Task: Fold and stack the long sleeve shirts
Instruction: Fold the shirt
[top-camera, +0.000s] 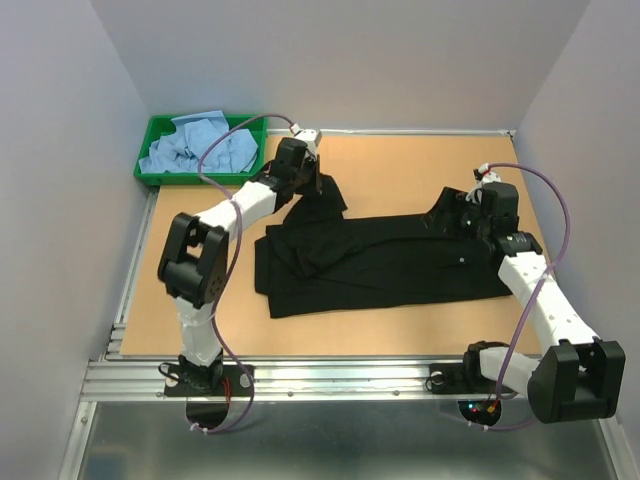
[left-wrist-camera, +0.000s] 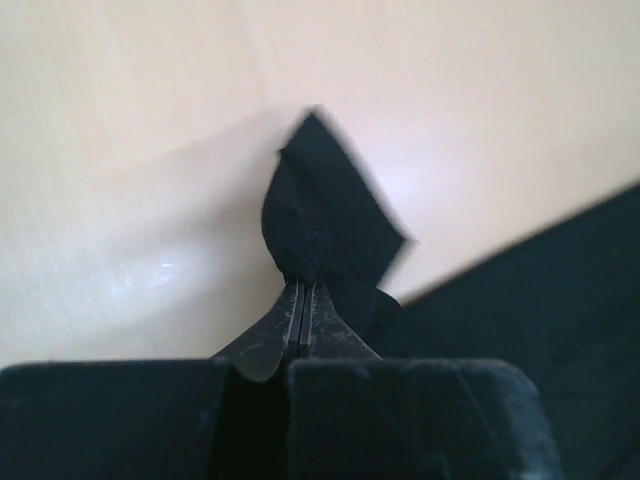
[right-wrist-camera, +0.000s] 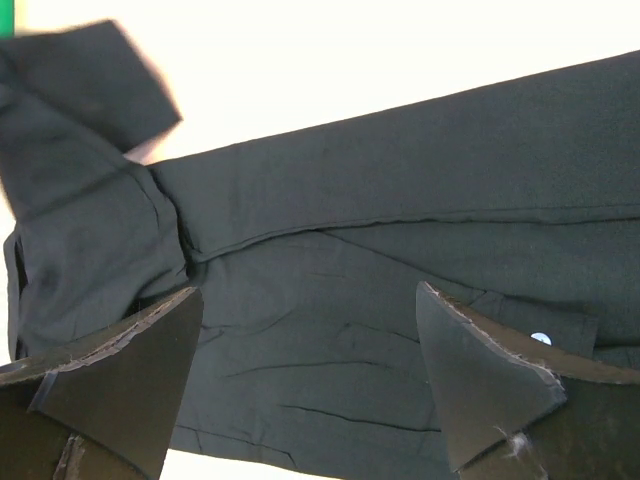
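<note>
A black long sleeve shirt (top-camera: 380, 262) lies spread across the middle of the table, folded lengthwise. My left gripper (top-camera: 318, 178) is at its far left end, shut on a corner of the black cloth (left-wrist-camera: 325, 215), with the jaws pressed together in the left wrist view. My right gripper (top-camera: 470, 212) hovers over the shirt's far right end, open and empty, with the black cloth (right-wrist-camera: 330, 300) and a small pale button (right-wrist-camera: 541, 339) below its fingers. Light blue shirts (top-camera: 198, 147) lie crumpled in the green tray.
The green plastic tray (top-camera: 150, 158) stands at the back left corner of the table. Grey walls close in on the left, back and right. A metal rail (top-camera: 330, 378) runs along the near edge.
</note>
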